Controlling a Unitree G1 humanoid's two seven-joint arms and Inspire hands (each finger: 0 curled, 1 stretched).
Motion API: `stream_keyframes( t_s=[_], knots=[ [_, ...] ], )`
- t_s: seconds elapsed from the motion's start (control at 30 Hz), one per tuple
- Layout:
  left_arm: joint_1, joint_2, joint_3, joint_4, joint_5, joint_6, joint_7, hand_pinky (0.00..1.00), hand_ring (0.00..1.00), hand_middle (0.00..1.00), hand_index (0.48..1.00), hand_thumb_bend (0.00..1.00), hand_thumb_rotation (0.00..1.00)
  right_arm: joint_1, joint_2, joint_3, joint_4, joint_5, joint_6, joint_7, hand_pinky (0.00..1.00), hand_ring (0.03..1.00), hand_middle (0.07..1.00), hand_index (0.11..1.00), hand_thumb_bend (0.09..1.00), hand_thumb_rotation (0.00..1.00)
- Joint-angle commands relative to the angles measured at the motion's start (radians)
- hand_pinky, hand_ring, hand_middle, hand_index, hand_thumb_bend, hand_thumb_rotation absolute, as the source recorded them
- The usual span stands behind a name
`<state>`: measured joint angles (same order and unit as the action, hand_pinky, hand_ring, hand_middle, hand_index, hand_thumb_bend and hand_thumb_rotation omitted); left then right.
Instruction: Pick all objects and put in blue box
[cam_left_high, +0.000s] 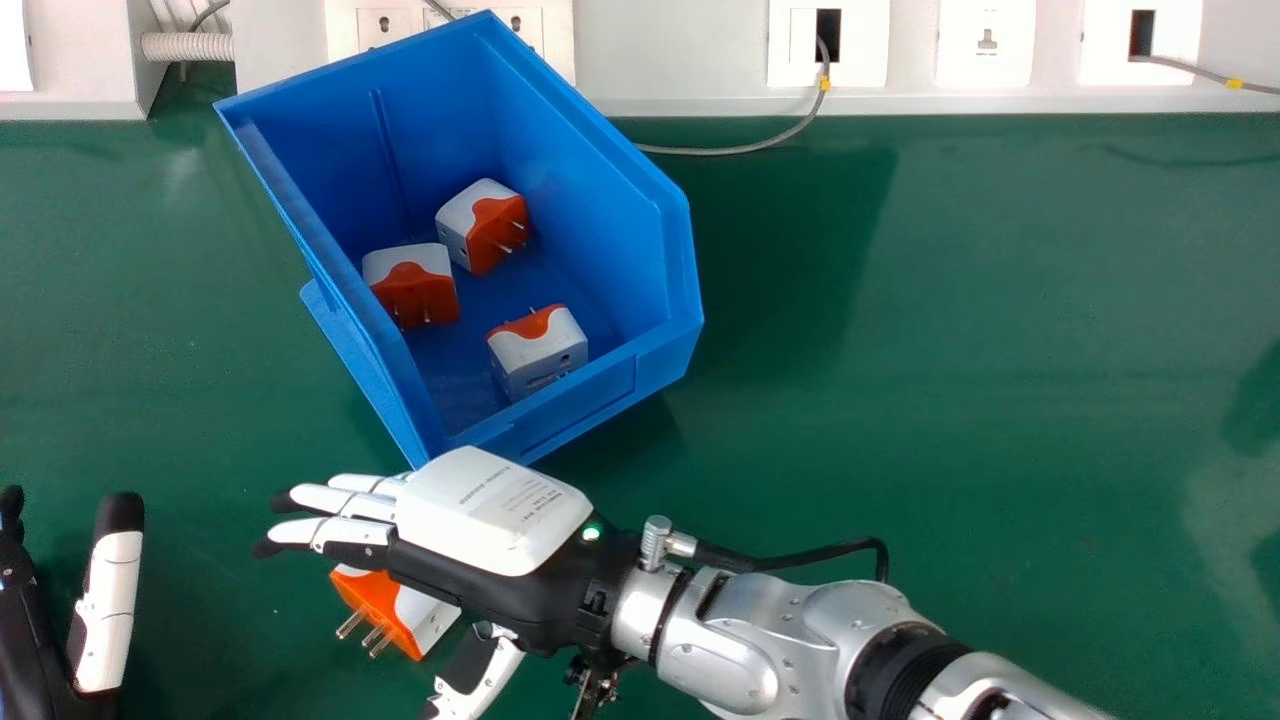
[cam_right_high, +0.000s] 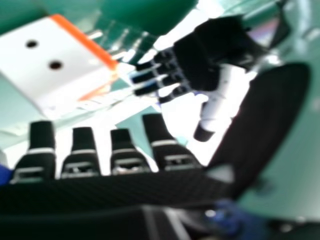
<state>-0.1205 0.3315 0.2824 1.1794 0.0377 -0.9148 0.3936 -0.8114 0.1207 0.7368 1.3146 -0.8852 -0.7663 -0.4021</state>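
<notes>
Three cube-shaped, white-and-orange plastic plug adapters (cam_left_high: 538, 350) lie in your open, blue plastic box (cam_left_high: 620, 385): the far adapter (cam_left_high: 485, 225) and the left adapter (cam_left_high: 410, 285) just beside each other, the third nearer the wall facing you. The box sits askew by the far edge of the green counter (cam_left_high: 1000, 400), left of the middle of your head view. A fourth white-and-orange adapter (cam_left_high: 380, 600) is outside the box, on your side of its near corner, partly under your right hand (cam_left_high: 495, 510), with its metal prongs angled toward you and to the left. That hand has its fingers straight and its thumb standing apart from them; you can see the adapter beyond its fingertips in the right hand view. Your left hand (cam_left_high: 108, 610) is at the lower left of the head view, its thumb straight and its fingers extended. Along the counter's far edge you have a white socket panel (cam_left_high: 690, 50), with a thin grey cable (cam_left_high: 740, 150) looping onto the counter.
</notes>
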Motion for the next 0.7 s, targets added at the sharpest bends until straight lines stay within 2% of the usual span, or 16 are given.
stream_keyframes(
  t_s=[0.0,0.1,0.17,0.27,0.4,0.5,0.63,0.67],
  knots=[
    [0.032,-0.014,0.004,0.030,-0.013,0.046,-0.014,0.99,0.98,0.97,0.998,0.95,0.92,-0.027,0.022,-0.025,-0.001,0.038,0.018,0.033,0.85,0.934,0.958,0.887,0.951,0.41],
    [0.031,-0.013,0.002,0.030,-0.010,0.054,-0.013,0.98,0.98,0.97,1.000,0.95,0.92,-0.018,0.029,-0.039,0.001,0.060,0.038,0.081,0.84,0.928,0.954,0.892,0.935,0.39],
    [0.033,-0.010,-0.004,0.030,0.001,0.053,-0.006,0.98,0.98,0.97,0.998,0.94,0.94,-0.014,0.031,-0.050,0.003,0.073,0.055,0.123,0.83,0.925,0.944,0.900,0.926,0.37],
    [0.033,-0.010,-0.003,0.030,-0.004,0.051,-0.014,0.98,0.98,0.98,0.998,0.94,0.94,-0.010,0.033,-0.067,0.003,0.099,0.080,0.190,0.84,0.921,0.932,0.909,0.909,0.32],
    [0.036,-0.008,-0.006,0.027,0.002,0.051,-0.004,0.99,0.98,0.97,1.000,0.93,0.94,-0.006,0.036,-0.076,0.002,0.118,0.119,0.261,0.84,0.915,0.934,0.921,0.882,0.28],
    [0.036,-0.011,-0.001,0.026,-0.006,0.048,-0.011,0.99,0.98,0.97,1.000,0.93,0.93,0.004,0.035,-0.080,0.000,0.135,0.129,0.292,0.83,0.913,0.932,0.918,0.868,0.23],
    [0.037,-0.007,-0.006,0.025,0.003,0.052,-0.001,0.98,0.98,0.97,1.000,0.93,0.94,0.015,0.034,-0.075,-0.004,0.145,0.137,0.298,0.81,0.905,0.918,0.906,0.857,0.17],
    [0.037,-0.008,-0.004,0.024,-0.001,0.051,-0.006,0.98,0.98,0.97,1.000,0.94,0.94,0.018,0.032,-0.074,-0.005,0.145,0.136,0.297,0.81,0.903,0.915,0.905,0.854,0.16]
  ],
)
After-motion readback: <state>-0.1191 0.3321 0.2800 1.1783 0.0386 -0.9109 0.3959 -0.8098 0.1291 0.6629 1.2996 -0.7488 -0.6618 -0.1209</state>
